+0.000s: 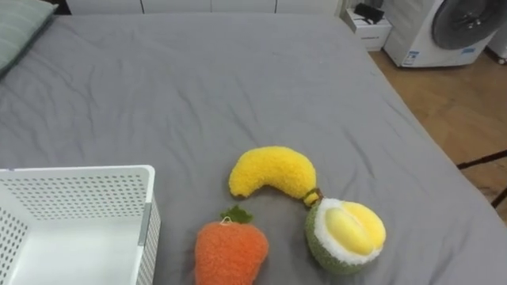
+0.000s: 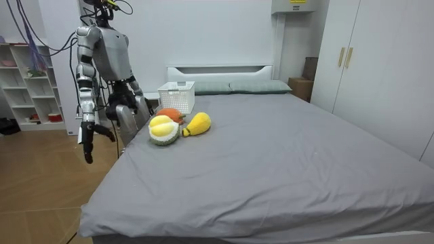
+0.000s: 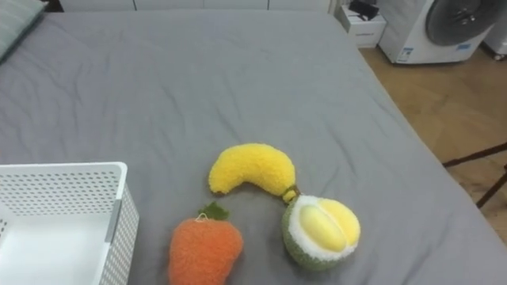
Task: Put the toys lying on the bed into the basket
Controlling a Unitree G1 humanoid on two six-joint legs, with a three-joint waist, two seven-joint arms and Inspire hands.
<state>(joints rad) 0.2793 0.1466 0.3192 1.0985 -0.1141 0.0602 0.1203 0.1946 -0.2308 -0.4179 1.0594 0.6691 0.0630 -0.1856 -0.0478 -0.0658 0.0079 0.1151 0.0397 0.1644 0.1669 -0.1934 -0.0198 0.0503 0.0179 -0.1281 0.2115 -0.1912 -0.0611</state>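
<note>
1. Presently, 3 plush toys are seen on the bed (image 1: 238, 79), right of the white basket (image 1: 79, 182): carrot (image 1: 230, 252) nearest it, banana (image 1: 272, 170) just beyond, durian (image 1: 345, 235) farthest, touched by banana's tip.
2. Robot is stood at bed's edge by the basket.
3. R hand (image 2: 88, 146) is hung low, well away from the basket; L hand (image 2: 144, 105) nearer it. Finger state of both can't be told.

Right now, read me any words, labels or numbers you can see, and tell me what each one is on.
Label on the washer: too small to read.
Yellow sign on the wall cabinet: cut off at the picture's edge, unreadable.
Banana, carrot, durian, basket: no print visible.
</note>
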